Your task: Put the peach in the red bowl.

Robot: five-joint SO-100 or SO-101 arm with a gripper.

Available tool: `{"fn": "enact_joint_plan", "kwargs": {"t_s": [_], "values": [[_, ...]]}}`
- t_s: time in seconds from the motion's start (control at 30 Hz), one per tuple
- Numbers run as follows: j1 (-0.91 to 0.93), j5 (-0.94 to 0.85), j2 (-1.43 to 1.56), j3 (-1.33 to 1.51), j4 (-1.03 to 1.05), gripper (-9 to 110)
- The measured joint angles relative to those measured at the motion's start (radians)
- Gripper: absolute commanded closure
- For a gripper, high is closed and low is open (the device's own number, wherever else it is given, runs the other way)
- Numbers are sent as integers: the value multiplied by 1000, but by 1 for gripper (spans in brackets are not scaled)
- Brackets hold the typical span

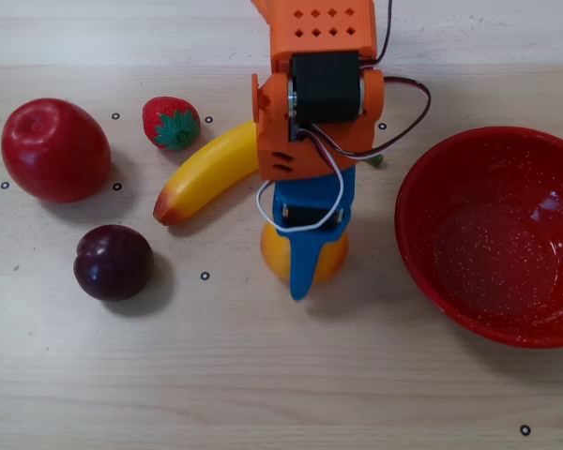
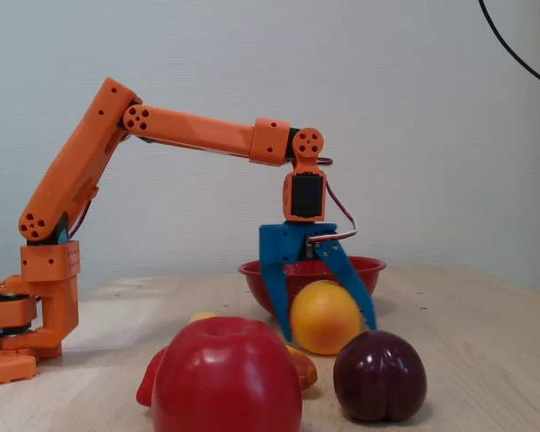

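The yellow-orange peach (image 1: pixel 274 261) rests on the wooden table, left of the red bowl (image 1: pixel 408 234) in the overhead view. My blue gripper (image 1: pixel 302 261) comes straight down over it, and the upper finger covers much of the fruit. In the fixed view the peach (image 2: pixel 322 317) sits between the two blue fingers (image 2: pixel 274 297), which press against both its sides, so the gripper (image 2: pixel 327 331) is shut on it. The red bowl (image 2: pixel 371 267) stands behind the gripper there, with nothing in it.
A red apple (image 1: pixel 54 150), a strawberry (image 1: pixel 171 123), a banana (image 1: pixel 206 173) and a dark plum (image 1: pixel 113 262) lie left of the peach. In the fixed view the apple (image 2: pixel 225 378) and plum (image 2: pixel 380 374) fill the foreground. The arm's base (image 2: pixel 36 306) stands at the left.
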Motion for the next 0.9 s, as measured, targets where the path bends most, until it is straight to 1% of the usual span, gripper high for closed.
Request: {"fn": "enact_joint_plan", "kwargs": {"t_s": [0.07,0.17,0.27,0.4,0.63,0.9], "values": [[-2,-3,21,2,35,101],[-3,-2,107,9,28,101],[0,-6,262,9,41,101],[0,-11,451,52,-6,101],[20,-75,723,232,-241,101],[279,-92,923,492,-598,101]]}}
